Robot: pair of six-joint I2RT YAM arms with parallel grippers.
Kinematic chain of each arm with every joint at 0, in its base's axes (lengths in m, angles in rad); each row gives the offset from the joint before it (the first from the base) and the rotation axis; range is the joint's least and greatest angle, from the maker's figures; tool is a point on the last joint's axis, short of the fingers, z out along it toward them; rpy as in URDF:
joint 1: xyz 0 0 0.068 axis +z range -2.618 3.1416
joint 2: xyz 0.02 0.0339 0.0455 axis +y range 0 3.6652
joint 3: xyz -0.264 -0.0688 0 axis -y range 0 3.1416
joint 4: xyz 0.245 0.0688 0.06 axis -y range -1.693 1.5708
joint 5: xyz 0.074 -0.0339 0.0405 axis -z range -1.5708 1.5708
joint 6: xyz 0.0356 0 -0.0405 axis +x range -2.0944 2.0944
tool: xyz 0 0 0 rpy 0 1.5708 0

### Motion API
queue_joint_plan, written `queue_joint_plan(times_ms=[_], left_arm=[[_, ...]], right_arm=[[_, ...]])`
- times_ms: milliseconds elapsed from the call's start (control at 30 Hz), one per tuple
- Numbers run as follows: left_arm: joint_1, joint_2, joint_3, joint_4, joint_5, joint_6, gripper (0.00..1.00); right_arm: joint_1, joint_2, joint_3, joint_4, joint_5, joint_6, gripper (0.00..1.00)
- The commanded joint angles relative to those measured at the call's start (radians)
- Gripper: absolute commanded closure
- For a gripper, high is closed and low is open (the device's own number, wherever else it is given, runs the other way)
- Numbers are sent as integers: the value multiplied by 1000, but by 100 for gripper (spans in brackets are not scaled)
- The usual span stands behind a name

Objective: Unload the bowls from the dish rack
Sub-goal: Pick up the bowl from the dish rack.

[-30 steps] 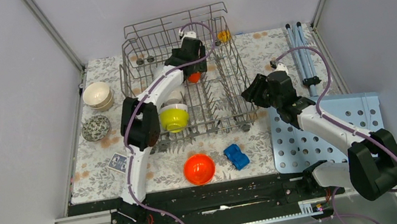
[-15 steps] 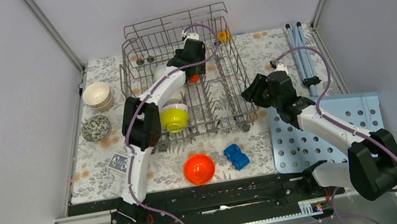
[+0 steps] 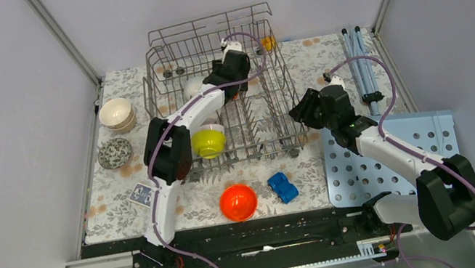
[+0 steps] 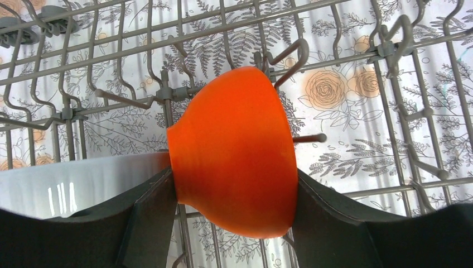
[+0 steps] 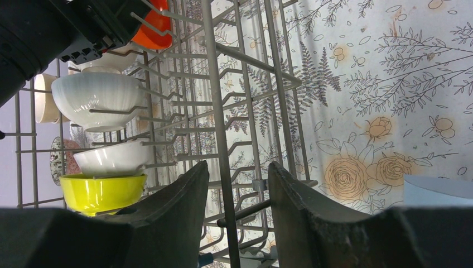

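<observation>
The grey wire dish rack (image 3: pixel 283 89) stands at the back middle of the table. Inside it, my left gripper (image 3: pixel 230 78) is shut on a bright orange bowl (image 4: pixel 234 151), its dark fingers (image 4: pixel 148 218) pressed against both sides. The bowl lies on its side among the tines (image 4: pixel 167 95). A yellow-green bowl (image 3: pixel 208 141) and three white bowls (image 5: pixel 95 92) (image 5: pixel 111 158) also sit in the rack. My right gripper (image 5: pixel 239 167) is open at the rack's right side, one upright wire (image 5: pixel 215 84) passing between its fingers untouched.
On the table lie a second orange bowl (image 3: pixel 238 201), stacked cream bowls (image 3: pixel 117 114) and a patterned bowl (image 3: pixel 115 153). A blue toy car (image 3: pixel 283 187), a light-blue perforated board (image 3: pixel 399 146), blue rods (image 3: pixel 359 61) and a small card (image 3: pixel 142 193) are nearby.
My left gripper has narrowed onto the orange bowl and shifted slightly toward the rack's right; its wrist now covers the bowl in the top view. The right arm has stayed put.
</observation>
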Motion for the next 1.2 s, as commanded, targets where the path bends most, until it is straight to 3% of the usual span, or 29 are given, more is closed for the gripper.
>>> queue_joint_plan(times_ms=[0,367,567,867,1100,1167], left_arm=[[-26,-112,-18,95,-42,1,69],[-51,-218,-56,119,-68,-1,74],[-58,-316,-97,129,-76,1,75],[-74,-453,-184,129,-77,-18,85],[-75,-607,-261,101,33,-110,100],[-76,-657,-291,80,82,-153,100]], right_arm=[[13,-29,-9,4,-57,7,50],[13,-62,4,-27,-44,3,47],[13,-120,44,-104,3,-27,37],[13,-204,127,-245,45,-55,12],[13,-276,195,-334,-19,-86,8],[12,-300,202,-345,-58,-84,8]])
